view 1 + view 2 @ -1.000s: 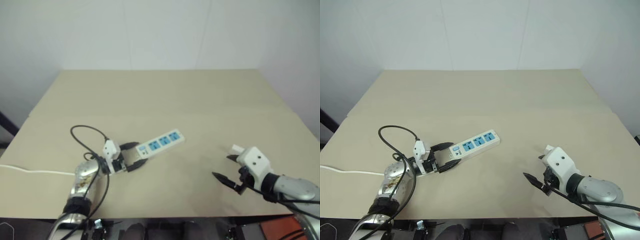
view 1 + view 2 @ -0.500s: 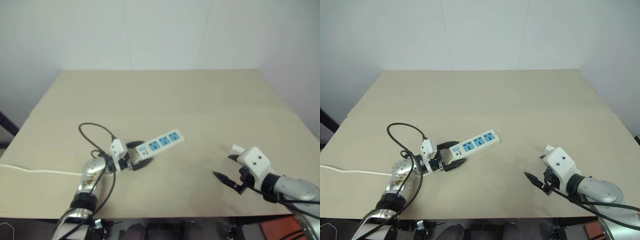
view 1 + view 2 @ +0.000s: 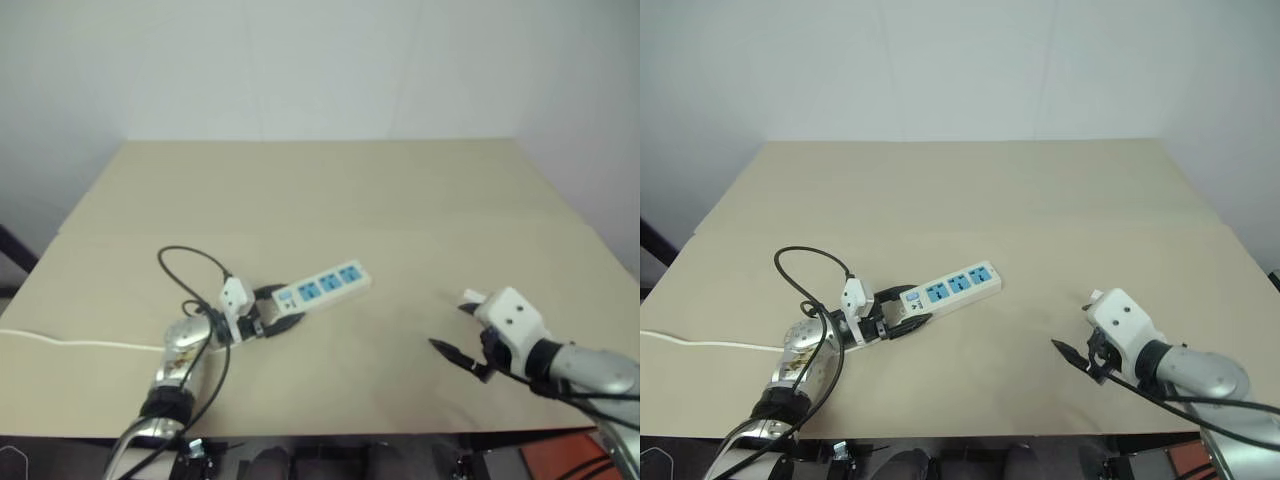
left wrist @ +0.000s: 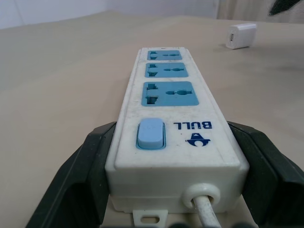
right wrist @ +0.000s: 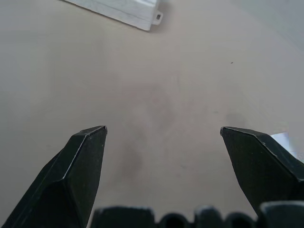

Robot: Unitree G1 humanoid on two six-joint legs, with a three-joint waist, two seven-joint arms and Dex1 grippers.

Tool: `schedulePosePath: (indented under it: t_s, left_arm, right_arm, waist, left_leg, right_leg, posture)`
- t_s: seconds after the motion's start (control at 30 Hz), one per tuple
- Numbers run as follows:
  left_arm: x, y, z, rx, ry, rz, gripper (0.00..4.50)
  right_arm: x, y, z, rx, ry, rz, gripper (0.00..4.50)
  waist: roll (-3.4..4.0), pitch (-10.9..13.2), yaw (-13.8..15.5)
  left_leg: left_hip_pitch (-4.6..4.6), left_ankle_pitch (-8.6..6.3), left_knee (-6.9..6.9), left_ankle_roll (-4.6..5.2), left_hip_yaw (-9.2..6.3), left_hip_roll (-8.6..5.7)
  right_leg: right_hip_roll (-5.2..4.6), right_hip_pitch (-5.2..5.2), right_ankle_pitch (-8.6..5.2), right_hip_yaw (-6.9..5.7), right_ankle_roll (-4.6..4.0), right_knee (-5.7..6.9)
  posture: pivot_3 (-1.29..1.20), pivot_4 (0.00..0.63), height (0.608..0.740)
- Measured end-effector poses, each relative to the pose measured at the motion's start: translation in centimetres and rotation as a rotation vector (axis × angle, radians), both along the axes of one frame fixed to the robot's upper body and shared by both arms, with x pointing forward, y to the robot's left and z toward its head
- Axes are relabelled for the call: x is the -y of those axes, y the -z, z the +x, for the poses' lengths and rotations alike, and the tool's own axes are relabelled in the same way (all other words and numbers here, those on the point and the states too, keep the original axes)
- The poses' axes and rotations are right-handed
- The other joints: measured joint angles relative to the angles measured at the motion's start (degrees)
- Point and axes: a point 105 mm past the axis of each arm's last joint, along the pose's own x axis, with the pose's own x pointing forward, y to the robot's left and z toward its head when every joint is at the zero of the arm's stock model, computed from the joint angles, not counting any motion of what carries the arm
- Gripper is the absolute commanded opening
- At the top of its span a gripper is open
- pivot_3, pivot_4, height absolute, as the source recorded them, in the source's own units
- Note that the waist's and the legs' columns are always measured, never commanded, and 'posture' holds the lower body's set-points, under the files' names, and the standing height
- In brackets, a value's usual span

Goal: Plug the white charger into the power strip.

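Note:
The power strip (image 3: 325, 283), a white bar with three blue sockets, lies flat at the table's centre left. My left gripper (image 3: 280, 308) holds its switch end, and in the left wrist view a black finger (image 4: 85, 166) presses against each long side, the jaws shut on the strip (image 4: 168, 90). The white charger (image 4: 241, 35) is a small cube lying on the table far to the right. It rests just behind my right gripper (image 3: 450, 328), apart from it. That gripper (image 5: 164, 130) hovers open over bare tabletop with nothing between its fingers.
A thin white cord (image 3: 70, 343) runs from the strip off the table's left edge. A black cable (image 3: 185, 265) loops up from my left wrist. The beige table (image 3: 330, 190) stretches wide behind and between the two arms.
My left gripper slid forward until its fingers straddled the strip's switch end, then the fingers drew in against its sides. The right gripper has barely moved.

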Motion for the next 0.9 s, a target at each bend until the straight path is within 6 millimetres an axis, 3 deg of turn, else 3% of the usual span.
schedulePosePath:
  t_s: [0.13,0.3,0.53,0.9]
  left_arm:
    - [0.3,-0.1,-1.3,-0.037,0.119,0.026,3.27]
    - [0.6,-0.4,-2.4,-0.040,0.239,0.079,3.27]
    - [1.3,-0.7,-3.0,-0.026,0.301,0.099,3.27]
    - [1.9,-0.5,-3.6,-0.032,0.286,0.071,3.27]
  right_arm:
    - [0.8,-1.9,1.6,-0.011,-0.071,-0.192,4.50]
    - [0.9,-3.7,5.0,-0.073,-0.093,-0.275,4.50]
    - [1.1,-3.2,8.9,-0.270,-0.082,-0.432,4.50]
    - [1.9,-1.0,10.8,-0.490,-0.037,-0.508,4.50]
  waist:
    - [-0.02,0.0,-0.4]
    - [-0.02,0.0,-1.0]
    - [-0.02,0.0,-1.1]
    - [0.00,0.0,-0.9]
  left_leg:
    - [-0.02,0.00,-0.02,0.00,0.01,0.06]
    - [-0.10,0.00,-0.01,0.00,0.01,0.07]
    - [-0.42,0.00,0.05,-0.01,0.01,0.04]
    - [-1.16,0.09,0.49,-0.16,-0.06,-0.02]
  right_leg:
    - [0.05,-0.02,0.00,-0.05,0.00,-0.02]
    - [0.05,-0.09,0.01,-0.03,-0.03,-0.07]
    - [0.02,-0.40,0.03,-0.04,-0.03,-0.06]
    - [-0.03,-1.09,0.12,-0.10,-0.01,0.17]
  posture:
    - [0.00,0.150,0.740]
    - [0.00,0.150,0.740]
    - [0.00,0.150,0.740]
    - [0.00,0.150,0.740]
